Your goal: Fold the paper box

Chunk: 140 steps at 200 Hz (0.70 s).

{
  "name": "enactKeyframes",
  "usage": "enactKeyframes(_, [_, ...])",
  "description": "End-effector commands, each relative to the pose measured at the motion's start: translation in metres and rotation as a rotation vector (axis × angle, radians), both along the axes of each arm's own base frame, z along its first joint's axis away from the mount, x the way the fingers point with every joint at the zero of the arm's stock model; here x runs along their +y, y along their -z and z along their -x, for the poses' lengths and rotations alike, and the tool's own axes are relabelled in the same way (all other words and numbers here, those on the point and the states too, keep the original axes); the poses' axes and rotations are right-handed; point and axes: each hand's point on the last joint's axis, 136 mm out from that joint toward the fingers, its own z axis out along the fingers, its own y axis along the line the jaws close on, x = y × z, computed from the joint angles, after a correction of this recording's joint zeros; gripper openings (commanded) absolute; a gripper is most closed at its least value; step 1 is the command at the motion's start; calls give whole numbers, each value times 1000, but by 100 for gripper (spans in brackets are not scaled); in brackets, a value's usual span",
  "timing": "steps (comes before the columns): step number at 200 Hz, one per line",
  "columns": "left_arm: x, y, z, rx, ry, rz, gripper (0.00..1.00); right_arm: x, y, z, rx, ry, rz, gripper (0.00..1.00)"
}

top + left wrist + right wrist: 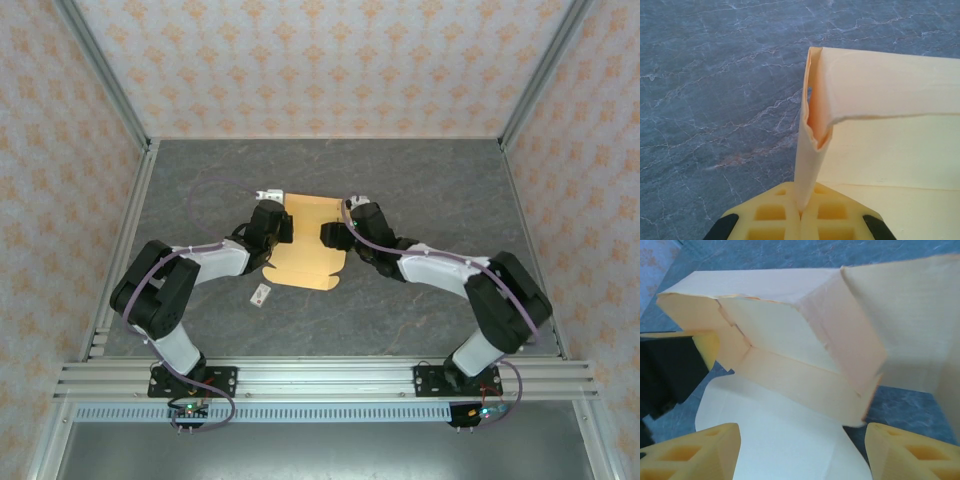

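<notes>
One sheet of orange-tan card, the paper box, lay partly formed at the middle of the grey tabletop, between the two arms. Its left edge stood raised as a doubled wall, and a folded panel leaned over the flat base. The left end effector was clamped on the foot of that raised wall, the card pinched thin between its fingertips. The right end effector stood wide, its yellow fingers well apart on either side of the base panel and gripping nothing. A tiny white tag lay near the left arm, apart from the box.

The likely risk from here was springback: with one side alone pinned, the creased walls could relax flat. A hard pull by the left end effector could tear or crumple the thin card. A poorly aligned right end effector, on closing, could crush the folded panel rather than seat it.
</notes>
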Motion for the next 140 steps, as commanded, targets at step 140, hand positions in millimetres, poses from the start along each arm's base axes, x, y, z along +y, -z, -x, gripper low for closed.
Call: enactKeyframes(140, [-8, -17, -12, -48, 5, 48, 0, -120, 4, -67, 122, 32, -57, 45])
